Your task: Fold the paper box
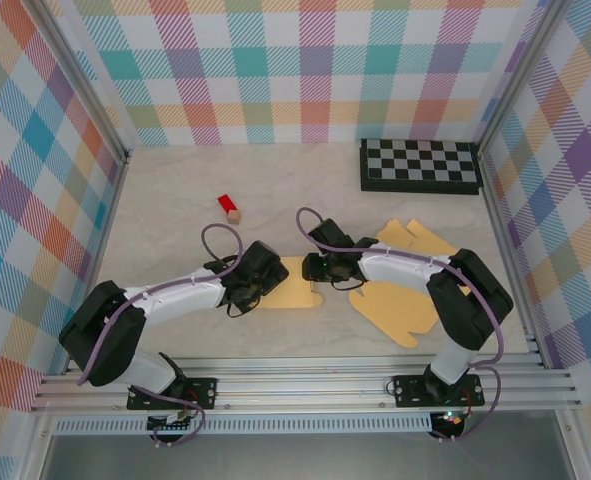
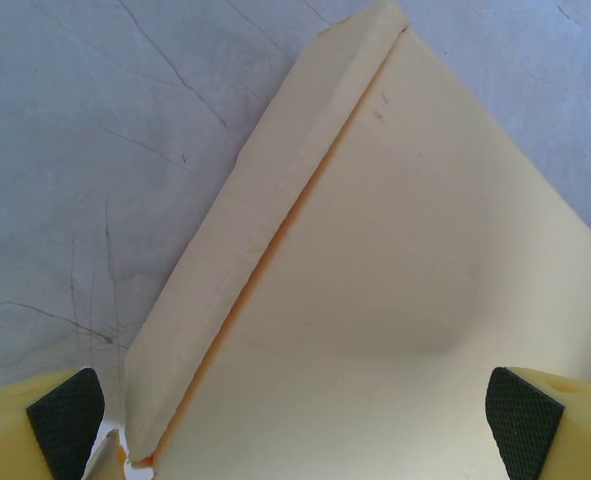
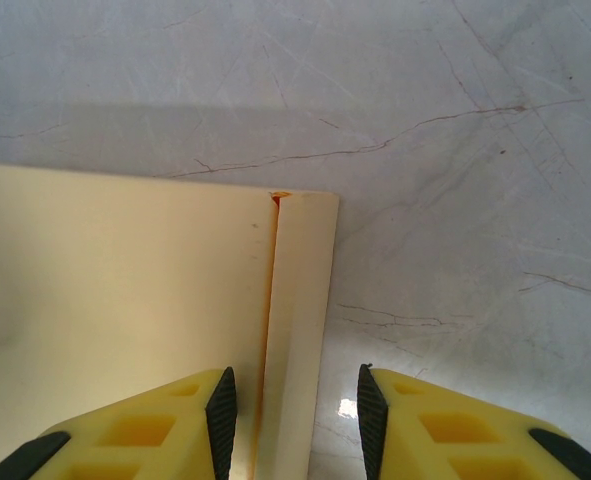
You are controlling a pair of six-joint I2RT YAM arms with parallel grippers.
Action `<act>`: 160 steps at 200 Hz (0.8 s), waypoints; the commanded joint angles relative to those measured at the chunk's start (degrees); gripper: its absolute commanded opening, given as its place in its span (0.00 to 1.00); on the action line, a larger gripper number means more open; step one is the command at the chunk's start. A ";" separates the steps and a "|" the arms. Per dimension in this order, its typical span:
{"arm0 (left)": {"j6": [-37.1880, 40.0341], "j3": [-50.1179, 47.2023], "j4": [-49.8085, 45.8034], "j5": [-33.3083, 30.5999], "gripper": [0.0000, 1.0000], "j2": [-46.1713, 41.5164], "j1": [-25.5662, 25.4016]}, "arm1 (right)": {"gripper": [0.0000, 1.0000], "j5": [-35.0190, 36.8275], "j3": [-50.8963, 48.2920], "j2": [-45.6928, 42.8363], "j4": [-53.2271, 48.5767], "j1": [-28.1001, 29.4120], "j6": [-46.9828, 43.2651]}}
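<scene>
Paper box (image 1: 295, 288): lay flat on tabletop (image 1: 175, 200). Left claw (image 2: 295, 420): stood spread wide over one panel (image 2: 425, 250). Right claw (image 3: 297, 420): stood part-spread, astride a narrow edge flap (image 3: 303, 300).

Plaid pastel walls (image 1: 315, 70) enclose a pale, veined marble-look table (image 1: 175, 190) on three sides. Metal posts (image 1: 80, 82) stand at the far corners and metal rails (image 1: 305, 385) run along the near edge. The light is soft and even.
</scene>
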 commanded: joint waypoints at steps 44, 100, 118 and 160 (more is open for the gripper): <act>-0.22 -0.81 0.76 -1.51 1.00 1.36 -0.58 | 0.40 -1.00 -1.02 -1.17 -1.29 -0.24 -0.83; -0.13 1.18 0.83 -2.64 1.00 2.98 -0.48 | 0.42 -0.90 -1.02 -1.40 -1.70 -0.22 -1.10; -0.17 1.28 0.94 -2.07 1.00 4.15 -0.50 | 0.43 -1.06 -1.01 -2.02 -2.07 -0.18 -1.22; -0.41 0.99 0.56 -2.58 0.99 5.77 -0.50 | 0.45 -2.50 -0.28 -4.16 -3.02 -0.25 -1.14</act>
